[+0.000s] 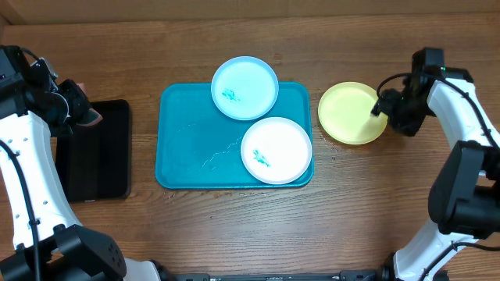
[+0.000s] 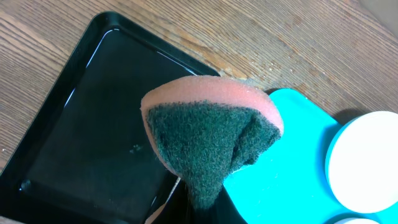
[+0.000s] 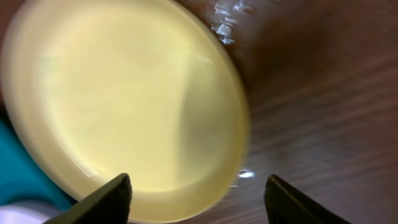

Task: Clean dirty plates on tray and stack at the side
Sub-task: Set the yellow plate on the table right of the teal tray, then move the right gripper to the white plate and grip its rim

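The teal tray (image 1: 187,148) holds a light blue plate (image 1: 244,87) lapping over its far rim and a white plate (image 1: 276,150) at its near right corner. Both carry small green-blue smears. A yellow-green plate (image 1: 351,113) lies on the table right of the tray and looks free of smears. My right gripper (image 1: 380,105) is open at this plate's right edge. In the right wrist view the yellow-green plate (image 3: 124,93) has its rim between the spread fingers of the gripper (image 3: 198,186). My left gripper (image 1: 78,109) hangs above the black tray, shut on a pink-and-green sponge (image 2: 211,130).
A narrow black tray (image 1: 98,152) lies left of the teal tray, and it fills the left of the left wrist view (image 2: 81,137). Bare wooden table surrounds everything. The teal tray's corner (image 2: 280,168) and a pale plate (image 2: 367,162) show beyond the sponge.
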Controlling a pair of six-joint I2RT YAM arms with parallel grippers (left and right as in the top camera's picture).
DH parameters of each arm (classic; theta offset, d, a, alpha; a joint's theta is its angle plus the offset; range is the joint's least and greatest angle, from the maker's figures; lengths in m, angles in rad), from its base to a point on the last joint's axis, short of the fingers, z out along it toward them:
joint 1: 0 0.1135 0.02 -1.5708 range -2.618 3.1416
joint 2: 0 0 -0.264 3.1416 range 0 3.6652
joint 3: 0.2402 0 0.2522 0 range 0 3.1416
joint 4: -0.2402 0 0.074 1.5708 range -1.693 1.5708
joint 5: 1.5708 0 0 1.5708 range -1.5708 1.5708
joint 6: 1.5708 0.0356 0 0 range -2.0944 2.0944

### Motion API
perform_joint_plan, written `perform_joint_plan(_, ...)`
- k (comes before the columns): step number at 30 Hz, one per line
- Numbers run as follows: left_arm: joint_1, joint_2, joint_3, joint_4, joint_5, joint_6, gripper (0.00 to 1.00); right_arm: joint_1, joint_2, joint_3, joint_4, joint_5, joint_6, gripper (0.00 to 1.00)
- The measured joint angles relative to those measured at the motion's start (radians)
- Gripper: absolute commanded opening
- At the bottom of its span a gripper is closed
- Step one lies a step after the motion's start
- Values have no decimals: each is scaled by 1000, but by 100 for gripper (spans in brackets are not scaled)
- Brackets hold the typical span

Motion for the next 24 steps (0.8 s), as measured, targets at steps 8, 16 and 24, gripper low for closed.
perform_joint_plan(8,0,0,0,2,0,0,4,116,-53,52,304,-285,-115,80)
perform_joint_plan(16,0,0,0,3,0,0,4,430,-50,25,572,-95,-112,89)
perform_joint_plan(24,0,0,0,-1,0,0,4,597,83,24,786,161,-111,98)
